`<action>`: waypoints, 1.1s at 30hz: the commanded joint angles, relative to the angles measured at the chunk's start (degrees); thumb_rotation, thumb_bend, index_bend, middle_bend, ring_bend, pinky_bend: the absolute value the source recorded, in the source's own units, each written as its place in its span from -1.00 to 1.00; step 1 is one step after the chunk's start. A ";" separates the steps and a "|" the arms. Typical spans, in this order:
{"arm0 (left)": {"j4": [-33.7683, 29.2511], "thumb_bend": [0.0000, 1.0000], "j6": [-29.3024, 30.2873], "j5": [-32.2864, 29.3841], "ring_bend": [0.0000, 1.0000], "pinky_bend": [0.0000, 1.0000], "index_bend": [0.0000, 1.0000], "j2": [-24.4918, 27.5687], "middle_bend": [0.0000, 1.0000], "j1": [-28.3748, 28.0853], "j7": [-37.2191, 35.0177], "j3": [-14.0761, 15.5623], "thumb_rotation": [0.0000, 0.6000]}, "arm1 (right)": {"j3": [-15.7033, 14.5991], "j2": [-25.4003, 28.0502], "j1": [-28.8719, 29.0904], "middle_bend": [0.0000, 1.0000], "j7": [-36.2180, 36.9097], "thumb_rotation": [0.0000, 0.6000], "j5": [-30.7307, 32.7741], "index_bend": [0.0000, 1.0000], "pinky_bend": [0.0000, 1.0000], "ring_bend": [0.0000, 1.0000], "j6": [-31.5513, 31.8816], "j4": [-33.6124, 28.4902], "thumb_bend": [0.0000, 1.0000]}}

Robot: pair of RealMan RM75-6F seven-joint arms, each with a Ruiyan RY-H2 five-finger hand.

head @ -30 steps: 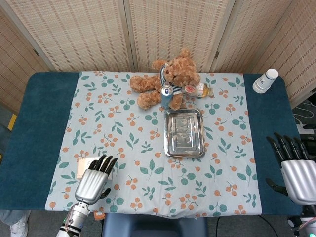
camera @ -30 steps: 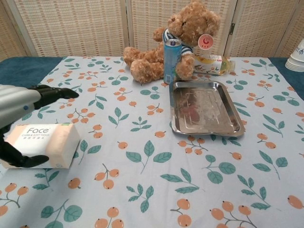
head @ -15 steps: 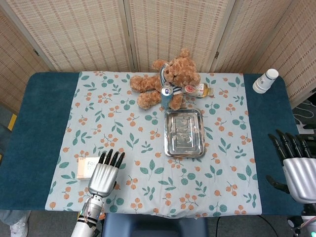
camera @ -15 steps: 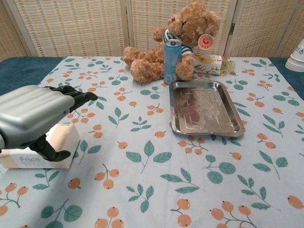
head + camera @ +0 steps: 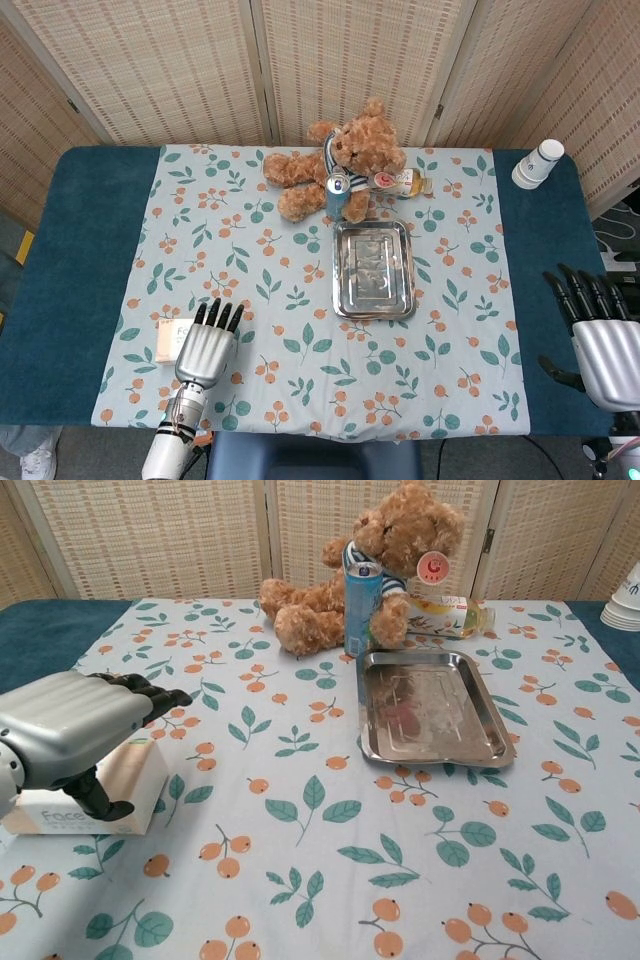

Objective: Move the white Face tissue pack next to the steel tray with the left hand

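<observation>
My left hand sits over the white rectangular Face tissue pack, fingers reaching across its top and thumb curled down against the near face; it looks like a grip closing, but I cannot tell whether the pack is truly clamped. The pack lies flat on the floral-print tablecloth near the table's front-left corner, close to the cloth's left border. The shallow rectangular steel tray is well apart from it, toward the middle of the table. So I judge the task barely begun: the grasp is forming, and the lift, carry and set-down all remain. Open cloth runs from the pack to the tray's left side, with nothing standing between, so that side offers the easiest landing. Behind the tray crowd the brown teddy bear, a blue drink can and a lying bottle; best kept clear of. My right hand hangs at the table's right edge, fingers spread, holding nothing. A white paper-cup stack stands at the far right.
</observation>
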 commanded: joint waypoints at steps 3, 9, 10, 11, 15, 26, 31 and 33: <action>-0.27 -0.57 2.45 -4.87 -1.00 -0.78 -0.98 -0.81 -0.81 -1.39 0.35 -1.37 1.00 | 0.07 -0.08 0.12 -1.00 -0.02 1.00 0.40 -1.00 -1.00 -1.00 -0.18 0.00 -0.76; -0.52 -0.57 3.21 -8.32 -1.00 -0.79 -0.98 -0.68 -0.80 -2.71 0.02 -1.64 1.00 | 0.15 0.01 0.10 -1.00 0.26 1.00 0.48 -1.00 -1.00 -1.00 -0.08 0.00 -0.76; -0.40 -0.57 3.33 -8.79 -1.00 -0.79 -0.98 -0.68 -0.80 -2.87 -0.11 -1.65 1.00 | 0.16 0.01 0.12 -1.00 0.29 1.00 0.48 -1.00 -1.00 -1.00 -0.10 0.00 -0.76; -0.26 -0.57 3.42 -9.30 -1.00 -0.79 -0.98 -0.65 -0.80 -3.05 -0.23 -1.70 1.00 | 0.19 0.00 0.15 -1.00 0.30 1.00 0.47 -1.00 -1.00 -1.00 -0.11 0.00 -0.76; 1.68 -0.58 3.44 -10.10 -1.00 -0.79 -0.98 -0.35 -0.80 -4.00 -0.85 -1.35 1.00 | 0.15 -0.03 0.27 -1.00 0.16 1.00 0.69 -1.00 -1.00 -1.00 -0.41 0.00 -0.76; 3.26 -0.58 3.22 -12.18 -1.00 -0.79 -0.90 -0.04 -0.73 -5.39 -1.98 -0.12 1.00 | 0.25 -0.33 0.26 -1.00 1.27 1.00 -1.44 -1.00 -1.00 -1.00 0.01 0.28 -0.76; 4.42 -0.58 3.70 -13.27 -1.00 -0.79 -0.85 -0.26 -0.71 -6.02 -2.37 0.40 1.00 | 0.02 -0.87 -0.29 -1.00 2.44 1.00 -3.67 -1.00 -1.00 -1.00 0.86 1.22 -0.76; 4.68 -0.58 3.88 -13.65 -1.00 -0.79 -0.83 -0.25 -0.71 -6.23 -2.67 0.50 1.00 | -0.01 -0.70 -0.26 -1.00 2.51 1.00 -3.01 -1.00 -1.00 -1.00 0.55 1.08 -0.76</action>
